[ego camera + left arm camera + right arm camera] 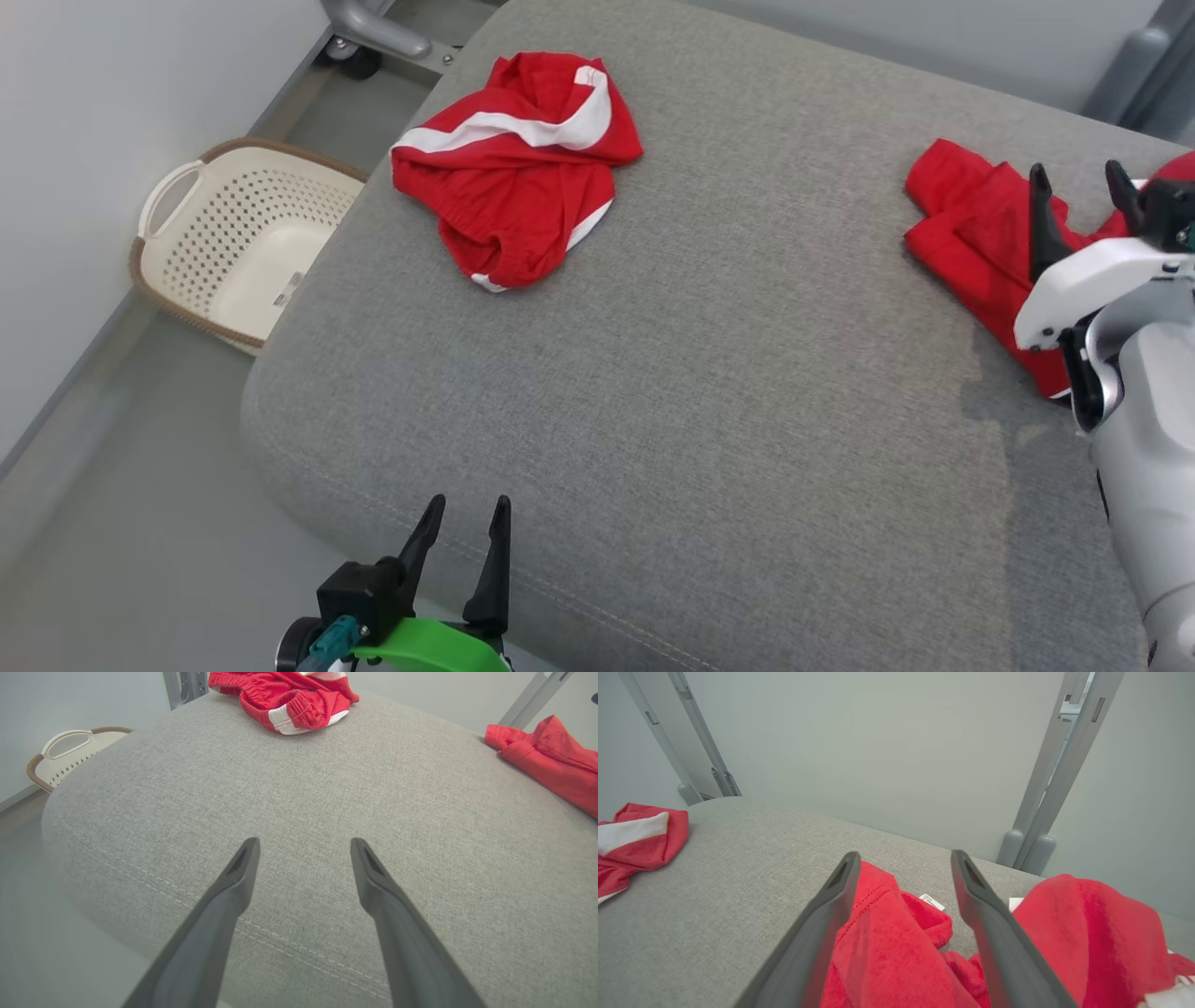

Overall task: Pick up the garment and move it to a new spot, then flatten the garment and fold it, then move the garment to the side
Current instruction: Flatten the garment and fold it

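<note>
A red and white garment (971,233) lies bunched on the right side of the grey cushion (700,420), with a white label (931,901) showing. My right gripper (1076,177) hovers just over it, open, and its fingers straddle the red cloth (896,942) without pinching it. A second red garment with white stripes (513,177) lies crumpled at the cushion's far left, also seen in the left wrist view (289,695). My left gripper (470,509) stands open over the cushion's front edge (304,842), with nothing between its fingers.
A cream perforated laundry basket (233,252) sits on the floor left of the cushion. Grey metal frame posts (1041,812) and a caster (359,61) stand behind the cushion against the pale wall. Bare grey fabric lies between the two garments.
</note>
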